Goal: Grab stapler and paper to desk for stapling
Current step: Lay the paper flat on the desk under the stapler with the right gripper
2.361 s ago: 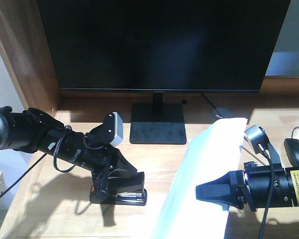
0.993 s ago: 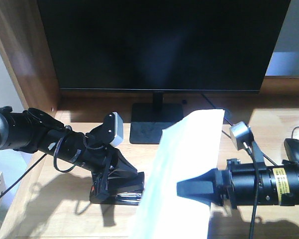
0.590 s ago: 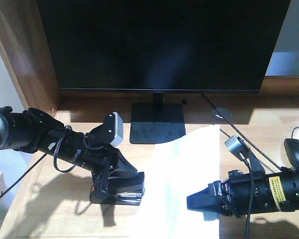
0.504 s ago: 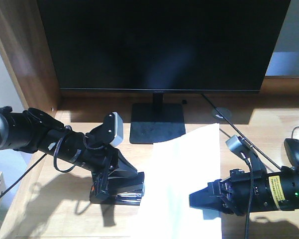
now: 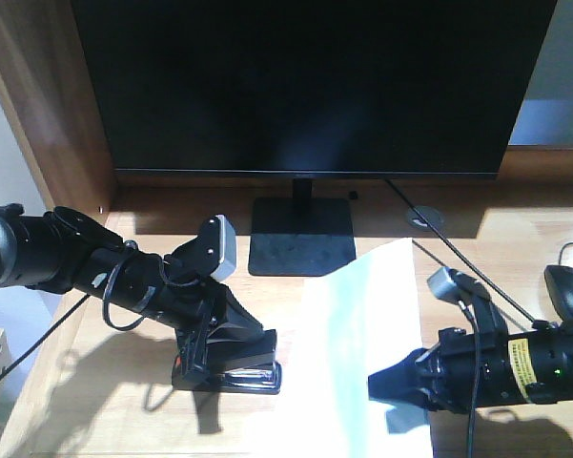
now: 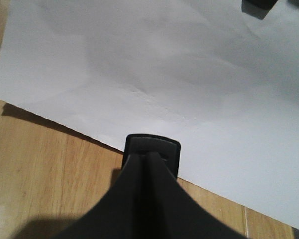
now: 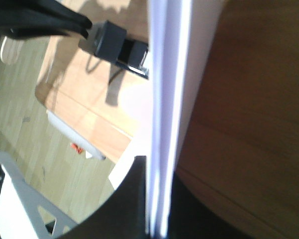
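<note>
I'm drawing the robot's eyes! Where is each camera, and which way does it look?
Front camera: above the arms, facing forward and down at the screen and desk; left gripper and right gripper show.
Left wrist camera: on the left arm, facing down past the left gripper onto the paper.
Right wrist camera: on the right arm, facing along the paper's edge toward the stapler; the right gripper shows below.
All three see the paper.

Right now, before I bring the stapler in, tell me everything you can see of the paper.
The paper is a thin stack of plain white, blank sheets; the right wrist view shows several edges pressed together. It is faintly creased, not folded. The right hand is shut on its right edge; a shadow under one edge suggests it hangs above the desk. Its left edge is close to the stapler; contact is unclear.
</note>
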